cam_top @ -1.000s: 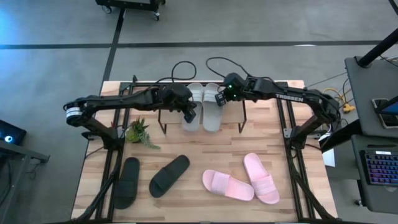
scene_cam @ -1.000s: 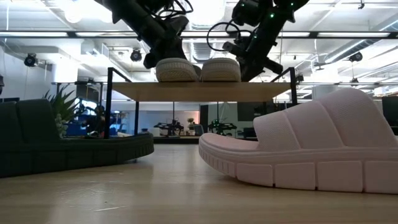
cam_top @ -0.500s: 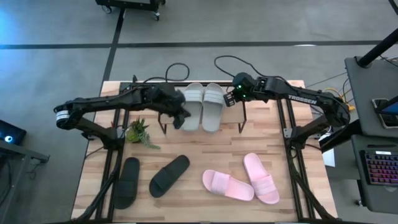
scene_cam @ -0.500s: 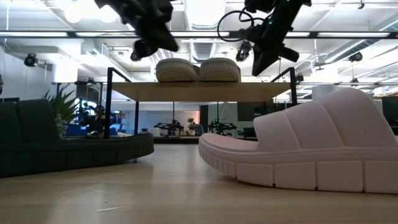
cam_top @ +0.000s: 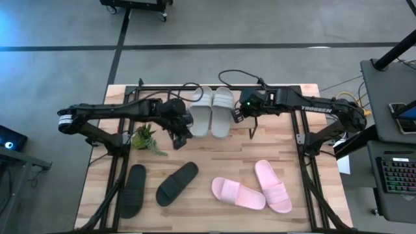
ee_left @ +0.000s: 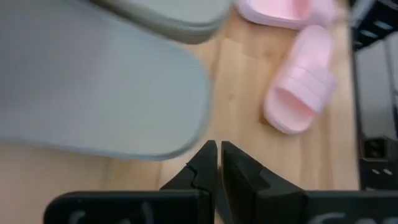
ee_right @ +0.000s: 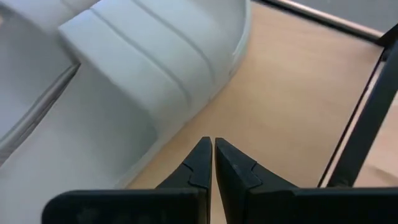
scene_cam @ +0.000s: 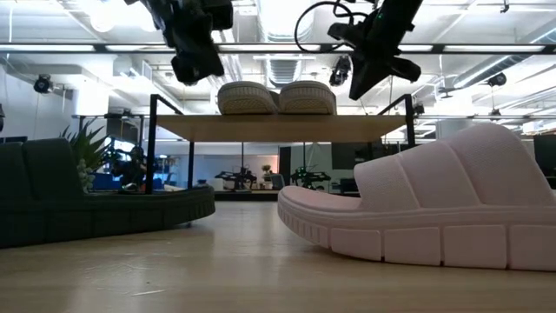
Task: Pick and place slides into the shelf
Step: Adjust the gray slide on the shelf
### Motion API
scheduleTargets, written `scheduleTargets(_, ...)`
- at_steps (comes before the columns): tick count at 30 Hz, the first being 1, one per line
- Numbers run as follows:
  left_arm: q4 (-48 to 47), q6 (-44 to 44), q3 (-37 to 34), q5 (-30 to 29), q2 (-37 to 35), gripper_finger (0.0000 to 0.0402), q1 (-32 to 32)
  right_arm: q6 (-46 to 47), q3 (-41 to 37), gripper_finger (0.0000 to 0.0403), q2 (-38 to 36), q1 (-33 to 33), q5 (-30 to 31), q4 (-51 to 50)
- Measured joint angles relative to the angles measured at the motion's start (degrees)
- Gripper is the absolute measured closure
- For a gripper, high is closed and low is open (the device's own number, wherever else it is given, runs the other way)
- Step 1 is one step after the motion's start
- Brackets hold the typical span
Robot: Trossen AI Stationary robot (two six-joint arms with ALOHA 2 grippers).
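Pink slides: front right of the desk.
Black slides: front left.
Grey-green slides: side by side atop the shelf.
Left gripper: closed, empty, beside the shelf's left end.
Right gripper: closed, empty, beside the right grey-green slide.

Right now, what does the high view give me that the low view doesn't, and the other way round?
Only the high view shows the two black slides lying apart at the table's front left, both pink slides side by side, and the potted plant beside the shelf.

Only the low view shows the open space under the shelf board, with nothing stored there.

Both show the two grey-green slides paired on top of the shelf, with the shut left gripper and shut right gripper flanking them, holding nothing.
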Motion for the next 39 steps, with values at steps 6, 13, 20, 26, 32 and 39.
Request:
scheduleTargets(6, -0.1, 1.8, 0.0, 0.4, 0.2, 0.0394, -3.6, 3.2, 0.0, 0.0390, 0.0, 2.5, 0.0, 0.0)
scheduleTargets(13, -0.1, 5.9, 0.0, -11.2, 3.2, 0.0394, -6.4, 7.3, 0.0, 0.0390, 0.0, 6.7, 2.9, 0.0)
scheduleTargets(20, 3.9, 8.5, 0.0, -16.2, 6.0, 0.0394, -6.4, 11.9, 0.0, 0.0390, 0.0, 10.9, 5.8, 0.0)
scheduleTargets(26, 4.6, 8.5, 0.0, -16.0, 6.9, 0.0394, -6.4, 14.7, 0.0, 0.0390, 0.1, 13.4, 6.1, -0.1)
scheduleTargets(32, -3.1, 7.8, 0.0, -14.9, 4.3, 0.0394, -7.4, 18.7, -0.3, 0.0390, 0.9, 16.3, 5.7, 0.8)
scheduleTargets(39, -3.6, 6.8, 0.0, -17.3, 1.4, 0.0394, -7.3, 18.6, -0.3, 0.0390, 7.7, 19.4, 1.1, 8.9)
